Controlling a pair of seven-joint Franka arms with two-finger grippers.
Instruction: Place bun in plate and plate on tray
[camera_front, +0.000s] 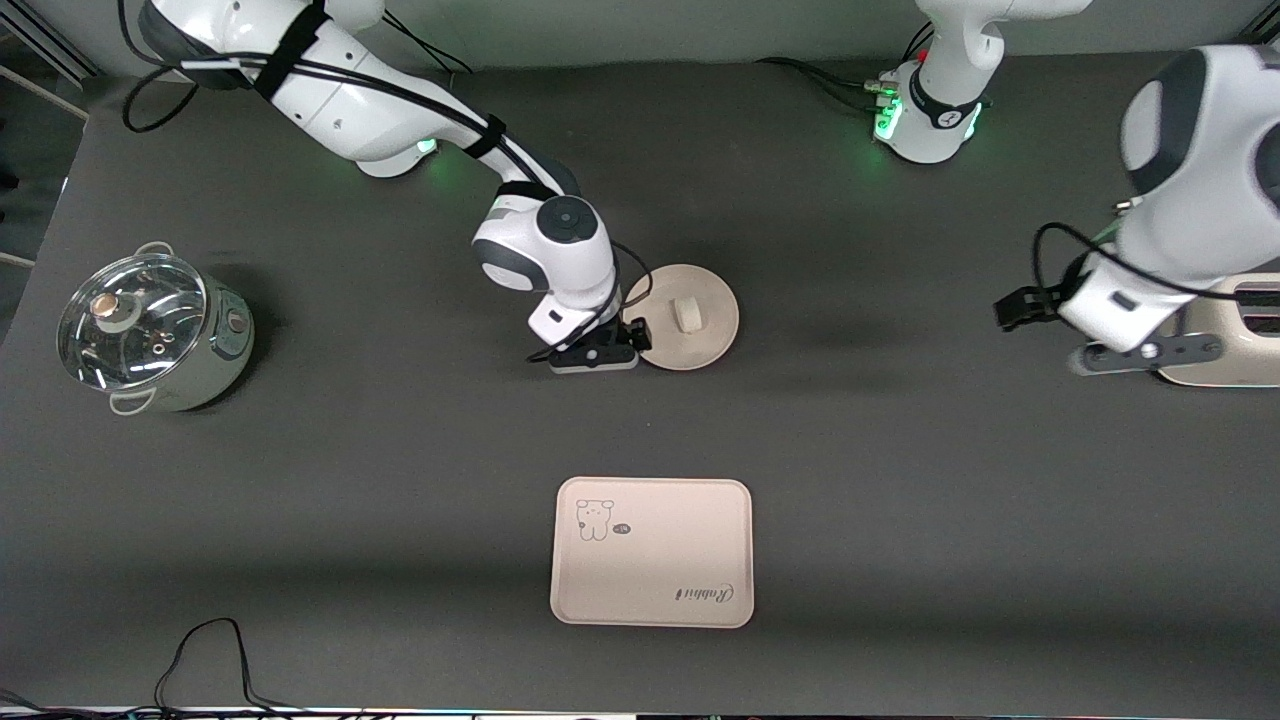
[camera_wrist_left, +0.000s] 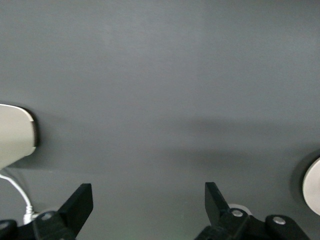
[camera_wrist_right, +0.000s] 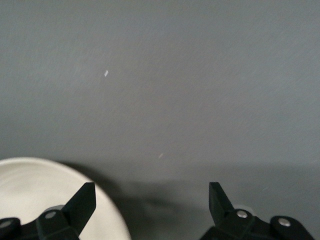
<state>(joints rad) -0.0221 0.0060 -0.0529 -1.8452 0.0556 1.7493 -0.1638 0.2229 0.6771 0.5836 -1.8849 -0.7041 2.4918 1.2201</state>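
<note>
The bun (camera_front: 686, 314) lies on the round cream plate (camera_front: 700, 345) in the middle of the table. The cream tray (camera_front: 652, 552), with a bear drawing and a script word, lies nearer the front camera and holds nothing. My right gripper (camera_front: 600, 358) is low at the plate's edge on the side toward the right arm's end of the table. In the right wrist view it (camera_wrist_right: 152, 200) is open, with one fingertip (camera_wrist_right: 84, 200) over the plate's rim (camera_wrist_right: 45, 185) and the other over bare table. My left gripper (camera_front: 1145, 356) is moving, open (camera_wrist_left: 148, 200), high over bare table.
A steel pot with a glass lid (camera_front: 150, 330) stands toward the right arm's end of the table. A cream appliance (camera_front: 1235, 345) with a white cable stands beside the left gripper and shows in the left wrist view (camera_wrist_left: 15, 137). A black cable (camera_front: 210, 650) lies near the front edge.
</note>
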